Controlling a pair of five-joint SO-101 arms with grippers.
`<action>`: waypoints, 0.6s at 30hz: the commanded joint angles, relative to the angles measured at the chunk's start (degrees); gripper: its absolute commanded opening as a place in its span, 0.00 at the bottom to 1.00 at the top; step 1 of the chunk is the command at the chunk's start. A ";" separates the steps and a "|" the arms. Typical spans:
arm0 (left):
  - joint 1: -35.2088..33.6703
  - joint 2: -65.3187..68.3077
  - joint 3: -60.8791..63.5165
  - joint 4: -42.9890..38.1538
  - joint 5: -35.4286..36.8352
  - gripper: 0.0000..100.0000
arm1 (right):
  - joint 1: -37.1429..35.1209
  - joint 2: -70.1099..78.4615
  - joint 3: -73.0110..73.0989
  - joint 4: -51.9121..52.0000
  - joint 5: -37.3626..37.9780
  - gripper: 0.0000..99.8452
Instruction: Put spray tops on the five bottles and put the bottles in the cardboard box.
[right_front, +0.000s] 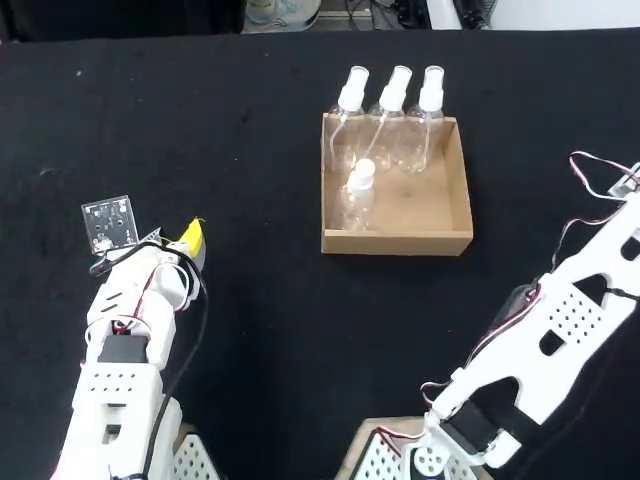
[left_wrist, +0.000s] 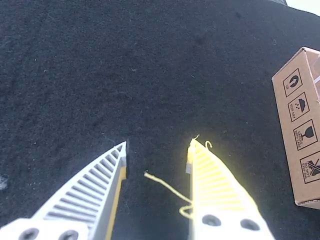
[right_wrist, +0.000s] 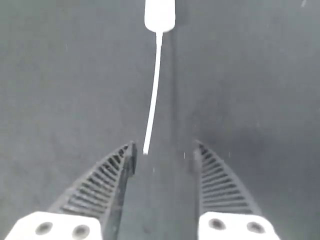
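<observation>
Left gripper (left_wrist: 158, 143) and right gripper (right_wrist: 164, 146) gape over black counter (right_front: 250, 300); we see spray top (right_wrist: 159, 15), tube toward the latter.

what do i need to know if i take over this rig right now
Left hand: open, empty, above the table.
Right hand: open, empty; a loose spray top lies on the table at its fingertips.
Done: four bottles with spray tops stand in the cardboard box.
To do: fit that spray top on the fifth bottle, box it.
</observation>
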 joint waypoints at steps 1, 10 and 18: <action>-0.48 -0.88 -0.84 -1.41 -0.18 0.19 | -0.53 -1.80 -3.21 -5.71 -0.53 0.14; -0.22 -0.88 -0.84 -1.41 -0.18 0.19 | -0.26 6.11 -3.21 -13.89 -0.62 0.09; -0.48 -0.88 -0.84 -1.41 -0.18 0.19 | -1.49 6.73 -3.21 -14.07 -0.62 0.09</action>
